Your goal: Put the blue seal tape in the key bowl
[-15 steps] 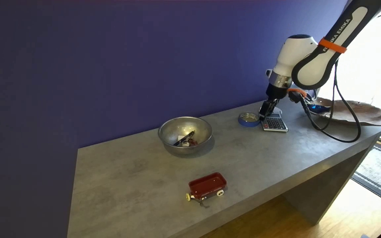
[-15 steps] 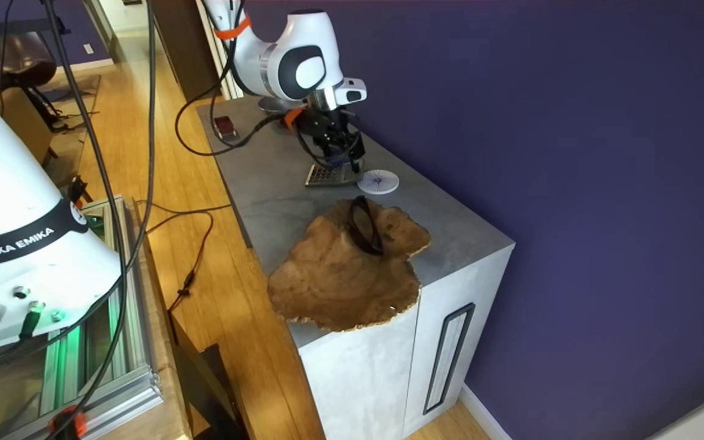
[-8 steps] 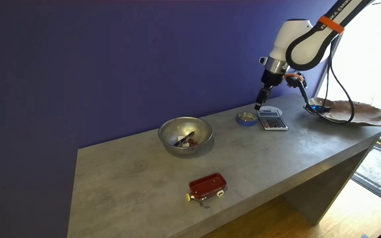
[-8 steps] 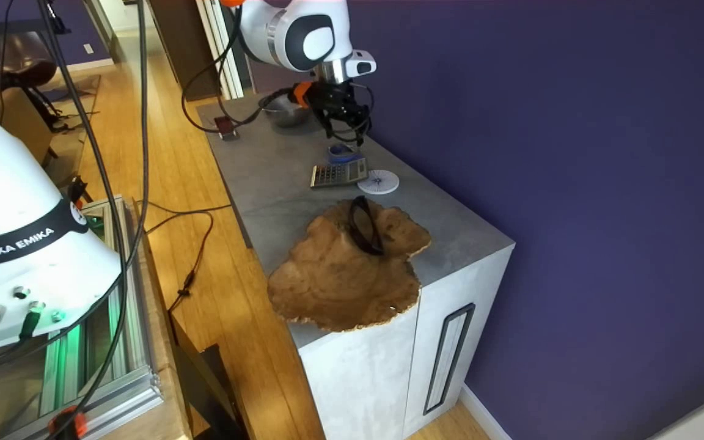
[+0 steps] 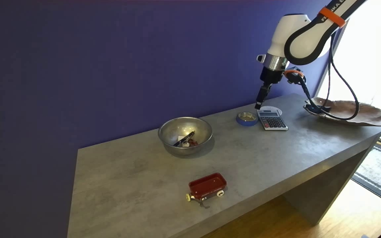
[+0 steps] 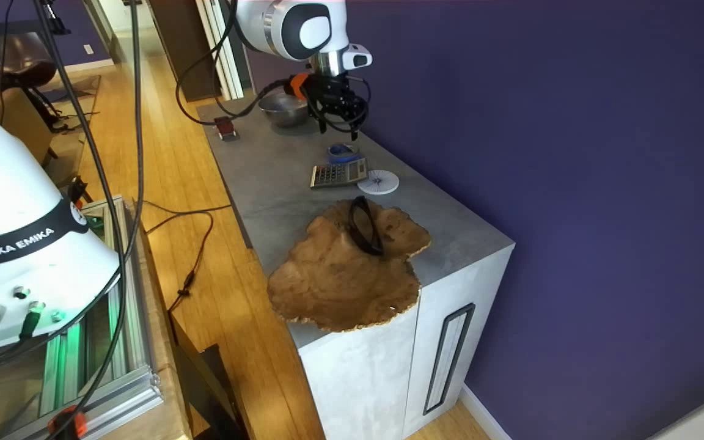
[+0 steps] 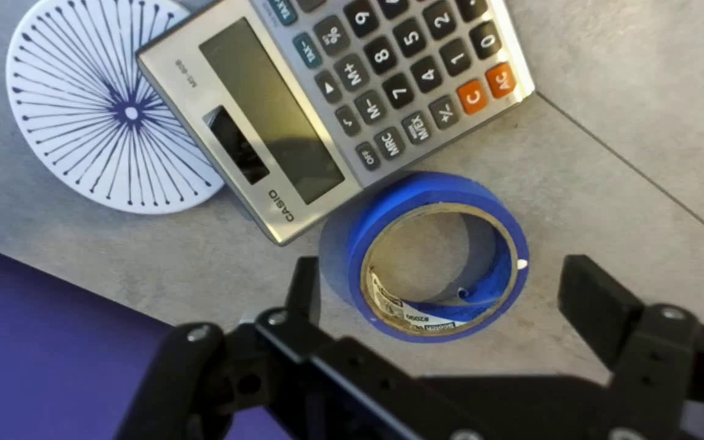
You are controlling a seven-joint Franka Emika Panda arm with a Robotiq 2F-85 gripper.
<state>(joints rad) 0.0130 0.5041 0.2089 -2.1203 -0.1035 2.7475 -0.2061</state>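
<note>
Since the blue seal tape (image 5: 247,123) lies flat just left of the calculator (image 5: 272,120) in an exterior view, we figure the empty gripper (image 7: 440,281) hangs above, fingers spread wide, to straddle it.

Calculator (image 5: 272,121) between seal tape (image 5: 247,123) and key bowl (image 6: 346,281), disc (image 6: 379,182) beside calculator, perhaps partly underneath

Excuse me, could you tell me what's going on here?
A Franka Panda arm holds its gripper open above a roll of blue Scotch tape, which lies on the grey table beside a Casio calculator. Nothing is grasped yet. The tape has yet to go into the key bowl, the wide, shallow brown dish.
</note>
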